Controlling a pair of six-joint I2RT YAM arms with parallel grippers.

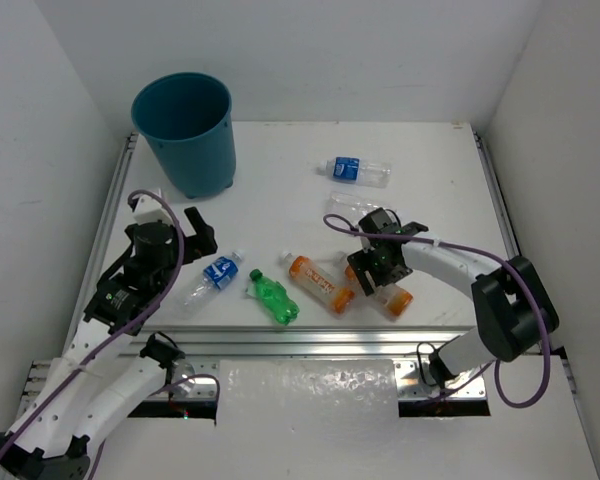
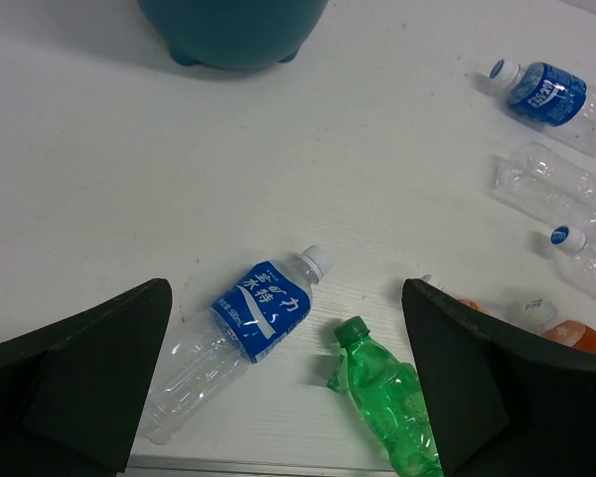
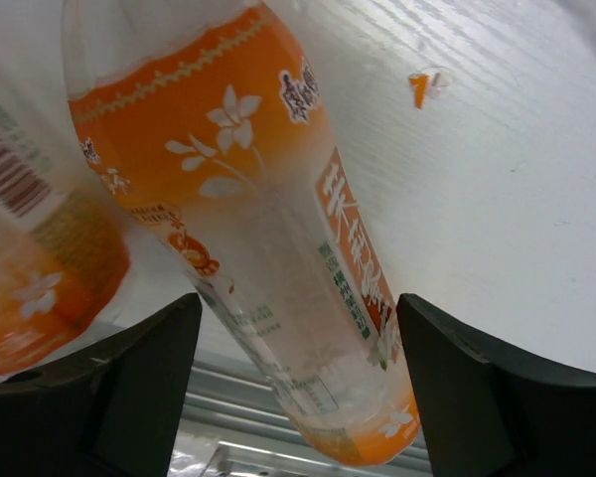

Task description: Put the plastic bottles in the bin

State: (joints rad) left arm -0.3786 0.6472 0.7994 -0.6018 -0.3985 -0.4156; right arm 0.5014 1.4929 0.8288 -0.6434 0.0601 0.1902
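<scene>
My right gripper (image 1: 380,275) is open and straddles an orange-labelled bottle (image 1: 397,299) lying near the front edge; in the right wrist view that bottle (image 3: 268,229) sits between the fingers (image 3: 447,388) with gaps on both sides. A second orange bottle (image 1: 320,283) lies just left of it. My left gripper (image 1: 198,232) is open and empty, above a blue-labelled bottle (image 2: 263,308) and a green bottle (image 2: 392,397). Another blue-labelled bottle (image 1: 352,170) and a clear bottle (image 1: 355,207) lie further back. The teal bin (image 1: 185,130) stands at the back left.
A metal rail (image 1: 310,340) runs along the table's front edge, just below the bottles. White walls close in the table on the left, back and right. A second clear bottle with a blue cap (image 2: 586,258) lies near the right arm.
</scene>
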